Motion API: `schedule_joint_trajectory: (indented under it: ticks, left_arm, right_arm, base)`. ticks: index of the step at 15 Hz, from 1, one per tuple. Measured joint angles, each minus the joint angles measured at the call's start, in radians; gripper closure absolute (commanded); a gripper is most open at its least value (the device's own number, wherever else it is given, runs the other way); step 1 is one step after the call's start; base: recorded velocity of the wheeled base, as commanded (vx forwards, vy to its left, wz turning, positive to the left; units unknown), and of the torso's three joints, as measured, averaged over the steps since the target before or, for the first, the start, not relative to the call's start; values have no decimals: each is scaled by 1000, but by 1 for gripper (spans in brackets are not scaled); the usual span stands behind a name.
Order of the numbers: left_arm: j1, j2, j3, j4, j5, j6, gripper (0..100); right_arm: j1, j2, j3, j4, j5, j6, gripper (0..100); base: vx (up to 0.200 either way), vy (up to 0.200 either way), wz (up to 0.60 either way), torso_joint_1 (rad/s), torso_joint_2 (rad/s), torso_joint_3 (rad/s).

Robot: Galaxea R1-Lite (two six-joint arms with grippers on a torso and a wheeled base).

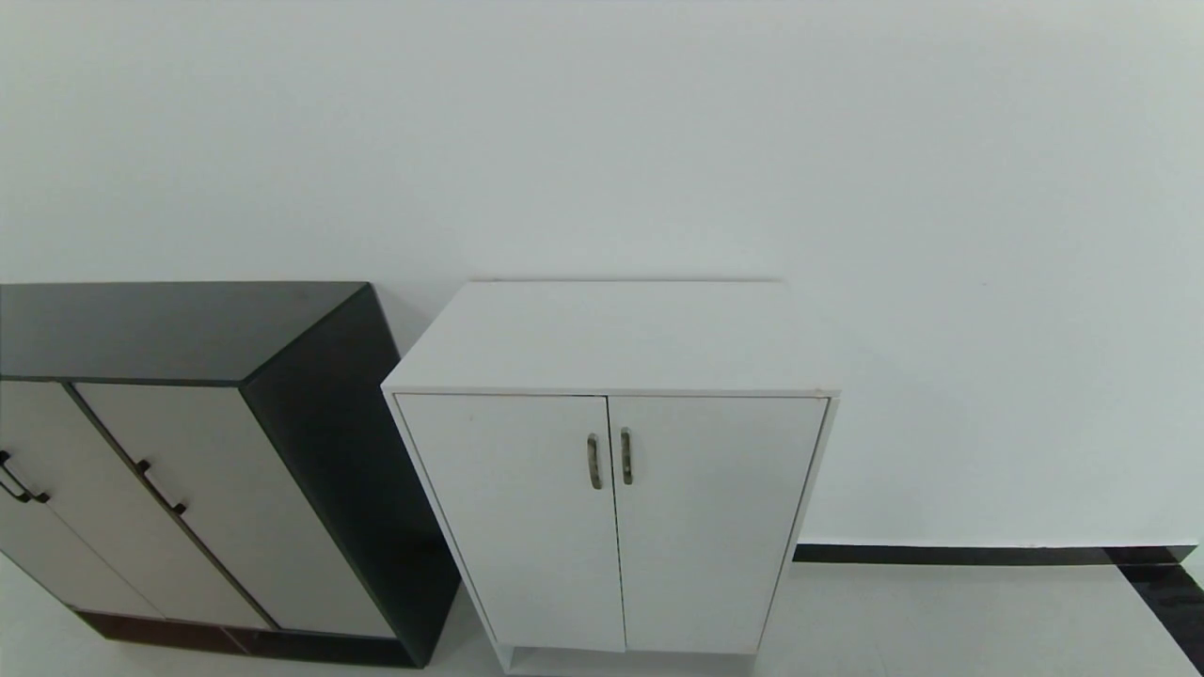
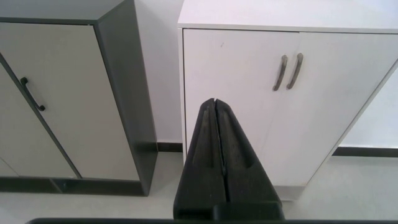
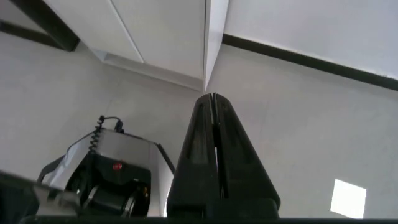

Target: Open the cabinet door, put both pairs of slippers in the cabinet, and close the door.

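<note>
A white cabinet (image 1: 611, 338) is set against a pale wall (image 1: 602, 141), with its left door (image 1: 517, 527) and right door (image 1: 715, 527) both shut. Two upright handles (image 1: 594, 461) are placed side by side at the central seam. A dark cabinet (image 1: 329, 423) is stood just beside it on the left. A black skirting strip (image 1: 941, 554) is seen above the floor (image 1: 941, 621).

No legible txt or labels

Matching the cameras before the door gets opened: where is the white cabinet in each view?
Head view: white cabinet centre, doors shut.
Left wrist view: cabinet beyond the shut left gripper.
Right wrist view: cabinet's bottom corner beyond the right gripper.
Shared landmark: black baseboard beside it.
</note>
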Motion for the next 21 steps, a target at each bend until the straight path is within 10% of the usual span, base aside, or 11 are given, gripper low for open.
schedule_joint_trajectory:
  ticks: [21]
  left_arm:
    - [0,0,0,0,0,0,100]
  right_arm:
    - [-62,-483,0,188,2,50,100]
  base:
    - [0,0,0,0,0,0]
